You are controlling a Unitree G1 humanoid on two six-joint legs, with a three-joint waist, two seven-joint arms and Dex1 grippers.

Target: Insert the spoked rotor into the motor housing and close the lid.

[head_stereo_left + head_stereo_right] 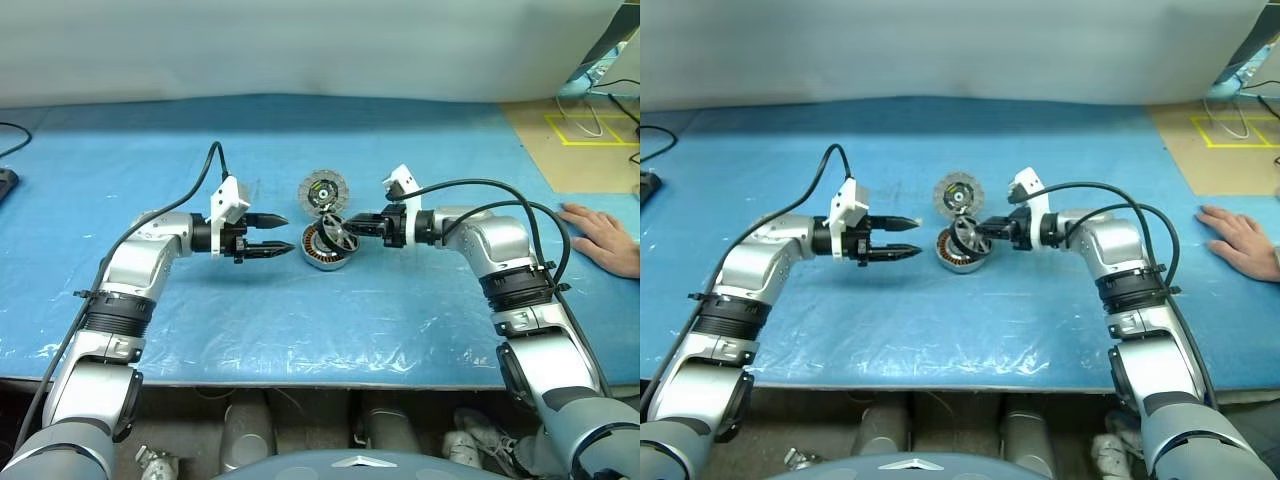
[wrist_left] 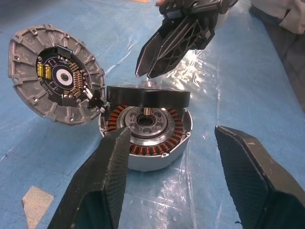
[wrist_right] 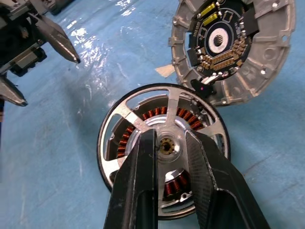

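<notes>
At frame centre on the blue table cover (image 1: 300, 330), the right gripper (image 1: 349, 228) pinches the spoked rotor (image 3: 162, 143) by its hub, tilted over the motor housing (image 2: 147, 138). The lid (image 1: 323, 190) leans upright just behind. The left gripper (image 1: 280, 235), left of centre, gapes wide, holding nothing. No legible writing. A person's hand (image 1: 605, 238) rests at the right edge.

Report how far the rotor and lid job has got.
Done: nothing seated yet; the lid is open, tilted up beside the housing.
In hand: the right gripper pinches the rotor at its hub, holding it over the housing but not down inside. The left gripper waits open beside it, holding nothing.
Left: lower the rotor in, release it, then close the lid.
</notes>
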